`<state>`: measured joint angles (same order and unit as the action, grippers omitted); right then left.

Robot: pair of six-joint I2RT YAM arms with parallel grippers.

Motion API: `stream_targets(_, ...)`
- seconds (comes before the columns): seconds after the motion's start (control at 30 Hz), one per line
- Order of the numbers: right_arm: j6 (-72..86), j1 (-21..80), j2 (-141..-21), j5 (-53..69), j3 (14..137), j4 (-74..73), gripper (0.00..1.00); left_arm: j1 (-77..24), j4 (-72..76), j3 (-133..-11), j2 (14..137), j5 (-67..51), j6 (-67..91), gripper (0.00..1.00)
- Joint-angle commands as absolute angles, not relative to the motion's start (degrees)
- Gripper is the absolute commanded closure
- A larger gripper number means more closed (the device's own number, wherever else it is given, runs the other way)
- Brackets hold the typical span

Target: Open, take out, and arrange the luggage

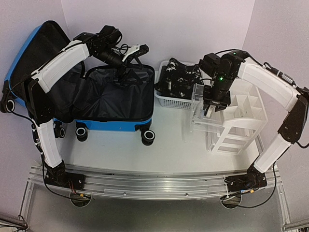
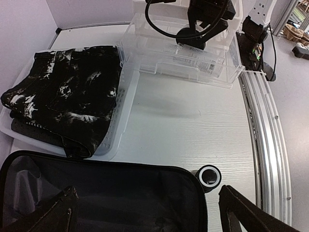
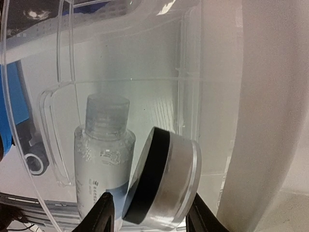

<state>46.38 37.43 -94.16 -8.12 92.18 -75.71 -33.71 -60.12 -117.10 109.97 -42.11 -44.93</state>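
- The suitcase (image 1: 116, 124) lies open on the left of the table. Its wheels face the near edge, its blue lid leans back to the left, and its black lining faces up.
- The left gripper (image 2: 148, 193) hangs over the open half with its fingers spread wide and nothing between them. The black lining and zipper rim sit right under the fingertips.
- One wheel (image 2: 210, 178) pokes out just past the rim, near the right-hand finger.
- Further out from those fingers stands a white basket (image 2: 123, 111), close beside the suitcase. Folded black-and-white clothes (image 2: 63, 96) are piled in it.
- Beyond the basket is a clear plastic box (image 2: 193, 63), and the right gripper (image 3: 149, 203) reaches down into it.
- A round jar (image 3: 164, 179) with a black lid sits tilted between the right fingers. They stand apart on either side of it, and I cannot tell whether they are pinching it.
- A clear bottle (image 3: 104, 154) lies just beside the jar, cap pointing away from the fingertips.
- A white organizer (image 1: 246, 113) stands right by the box, on the far side from the basket.
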Motion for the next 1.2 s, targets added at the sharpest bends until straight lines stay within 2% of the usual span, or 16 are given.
stream_targets(0.0,45.3,36.8,-95.7,-15.3,93.9,-88.8,0.60,-33.9,-59.9,-116.8,106.8,-43.4,-44.5,0.00)
stream_targets(0.13,44.6,36.0,-96.7,-17.1,94.6,-87.6,0.76,-33.9,-59.9,-117.0,106.7,-43.5,-44.4,0.00)
stream_targets(0.4,43.7,36.0,-97.3,-16.7,95.6,-87.7,0.88,-33.9,-60.4,-116.7,106.4,-43.1,-44.7,0.00)
stream_targets(0.6,36.4,35.9,-100.5,-25.8,105.0,-89.3,0.99,-33.9,-60.2,-117.0,106.7,-43.5,-44.6,0.00)
stream_targets(0.77,28.6,35.9,-106.4,-31.1,106.6,-90.5,1.00,-34.0,-60.3,-117.0,106.3,-43.3,-44.4,0.00)
stream_targets(1.07,26.3,35.9,-112.1,-33.3,108.5,-91.1,1.00,-34.0,-60.5,-117.0,106.1,-42.9,-44.6,0.00)
stream_targets(1.1,25.9,35.9,-112.8,-33.6,108.5,-91.1,0.99,-34.0,-60.5,-117.0,106.2,-42.9,-44.6,0.00)
stream_targets(1.17,25.2,35.9,-114.4,-33.3,108.7,-91.3,0.89,-34.0,-60.5,-116.9,106.2,-42.9,-44.5,0.00)
